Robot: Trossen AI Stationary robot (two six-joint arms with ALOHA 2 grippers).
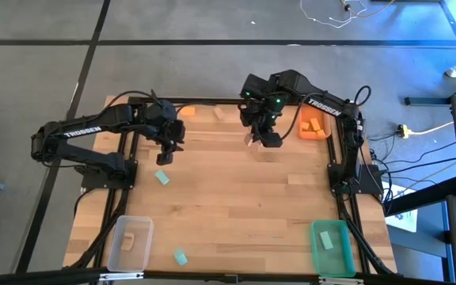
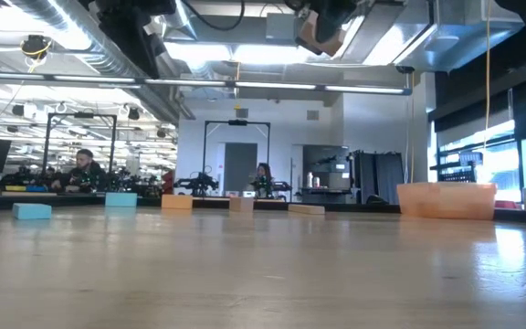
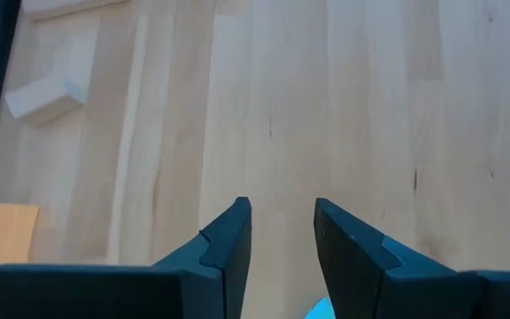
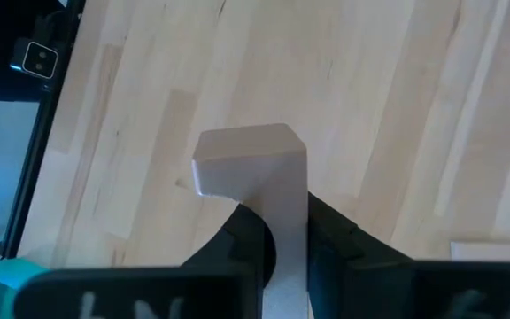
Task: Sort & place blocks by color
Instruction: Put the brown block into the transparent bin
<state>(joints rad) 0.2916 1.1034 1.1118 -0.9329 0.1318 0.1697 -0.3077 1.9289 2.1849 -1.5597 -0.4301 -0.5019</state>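
My right gripper is shut on a pale wood block and hangs high above the table's far middle; the low view shows the block well above the tabletop. My left gripper is open over bare wood at the far left, with a teal block lying flat just near of it. An orange block and a wood block lie at the far edge. Another teal block lies near the front edge. My right gripper pinches the pale wood block between its two fingers, on the block's rear part. The fingers come from above, pointing down. The block's free end juts out past the fingertips, and the whole block is lifted clear of the table.
An orange bin with orange blocks inside stands at the far right. A clear bin holding a wood block sits at the near left, and a green bin at the near right. Open tabletop lies in the middle.
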